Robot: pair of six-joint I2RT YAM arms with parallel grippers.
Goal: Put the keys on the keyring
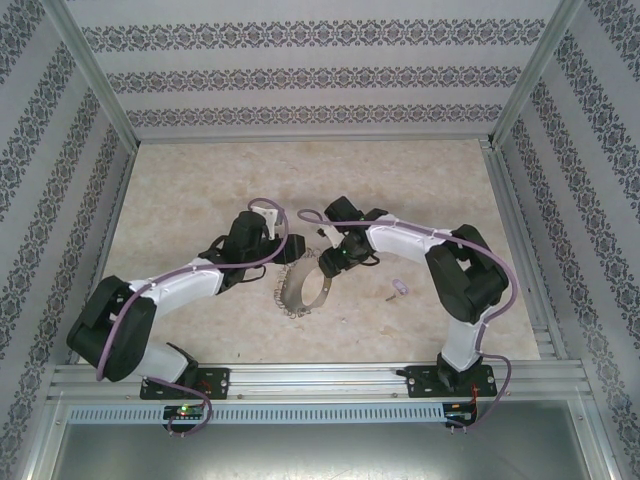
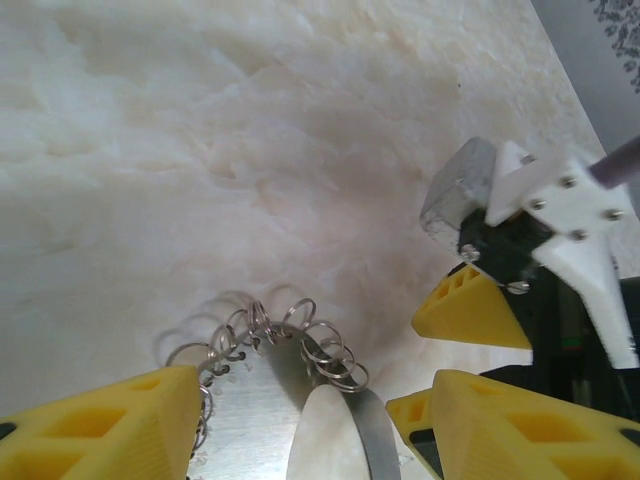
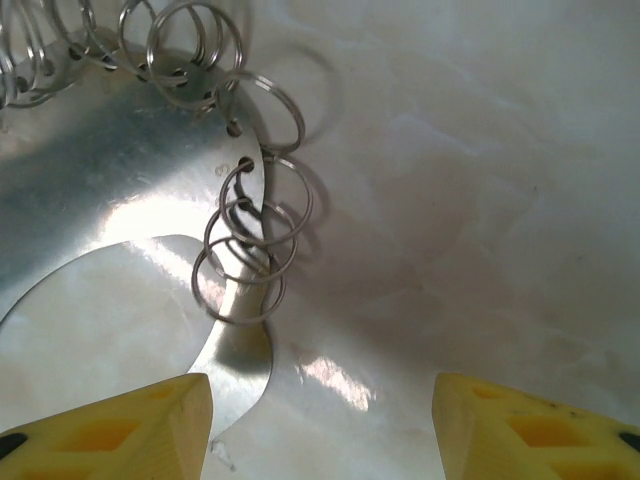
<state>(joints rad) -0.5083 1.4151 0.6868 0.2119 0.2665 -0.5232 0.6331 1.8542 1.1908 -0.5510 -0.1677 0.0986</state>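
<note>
Pincers first. My left pincer [image 2: 312, 395] stands about half open, its yellow wedge-shaped fingers [image 2: 110, 425] well parted. The large grey metal keyring [image 2: 250, 405], a flat band bent into a hoop, runs up through the gap between them. Nothing is clamped. I cannot tell whether the left-hand finger touches the band. My right pincer [image 3: 322, 390] is parted to much the same width and holds nothing. The keyring's band curves down just beside its left-hand finger, and bare tabletop lies under the rest of the gap.

The keyring lies flat on the pale marbled tabletop [image 1: 300, 180], with the left pincer over its far-left rim and the right pincer over its far-right rim. Small silvery wire rings [image 3: 245, 250] hang through holes along the keyring's rim, bunched and overlapping.

One tiny key [image 1: 399, 288], with a pale lilac head and a short dark shank, lies loose on the tabletop to the right of the keyring. It is well apart from the keyring, not threaded on it, and neither pincer touches it.
</note>
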